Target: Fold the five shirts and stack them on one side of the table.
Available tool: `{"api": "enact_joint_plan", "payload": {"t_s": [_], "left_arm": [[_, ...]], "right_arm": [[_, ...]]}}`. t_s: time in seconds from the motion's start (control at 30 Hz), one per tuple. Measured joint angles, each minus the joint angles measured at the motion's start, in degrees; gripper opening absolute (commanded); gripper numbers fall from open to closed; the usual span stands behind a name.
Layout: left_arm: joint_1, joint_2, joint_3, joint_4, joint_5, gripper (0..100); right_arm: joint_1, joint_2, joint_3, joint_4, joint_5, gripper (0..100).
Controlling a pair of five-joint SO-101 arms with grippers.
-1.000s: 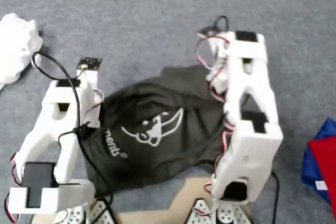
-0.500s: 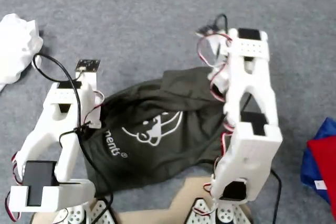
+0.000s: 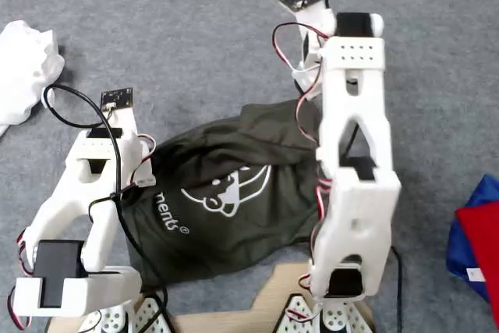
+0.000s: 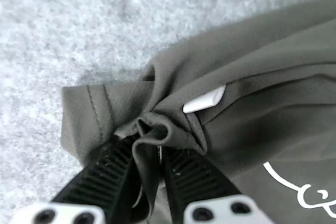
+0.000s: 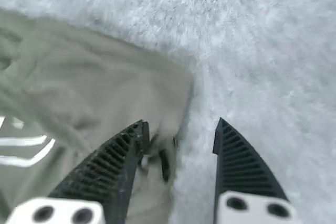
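Note:
A dark olive shirt [image 3: 226, 200] with a white print lies crumpled between the two arms near the table's front. My left gripper [image 4: 149, 145] is shut on a bunched fold at the shirt's [image 4: 236, 93] left edge, and sits at that edge [image 3: 136, 163] in the high view. My right gripper [image 5: 180, 124] is open well above the table. One finger [image 5: 123, 153] rests over the shirt's [image 5: 94, 93] far right corner; the other is over bare grey cloth. From above, the right gripper [image 3: 306, 87] hangs at that corner.
A crumpled white cloth [image 3: 23, 68] lies at the left edge. Blue and red garments [image 3: 475, 239] sit at the right edge. The grey table cover [image 3: 195, 29] stretches bare beyond the shirt. A tan board [image 3: 273, 302] holds the arm bases at the front.
The right arm has stretched toward the far side of the table, its wrist now past the shirt's far corner. The left arm has only turned slightly. The shirt has hardly moved.

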Motion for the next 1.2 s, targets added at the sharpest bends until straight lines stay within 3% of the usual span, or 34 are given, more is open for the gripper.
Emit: {"api": "enact_joint_plan", "payload": {"t_s": [0.33, 0.77, 0.97, 1.2], "left_arm": [[0.0, 0.1, 0.0, -0.7, 0.0, 2], [0.4, 0.1, 0.5, -1.7, 0.0, 2], [0.4, 0.1, 0.5, -1.7, 0.0, 2], [0.5, 0.1, 0.5, -1.7, 0.0, 2]], "right_arm": [[0.0, 25.6, -29.5, 3.8, -9.9, 21.2], [0.0, 33.0, -31.6, 3.9, -14.4, 21.1], [-0.4, 33.4, -31.8, 3.9, -14.4, 9.8], [-0.9, 33.4, -31.6, 3.9, -14.4, 9.0]]}}
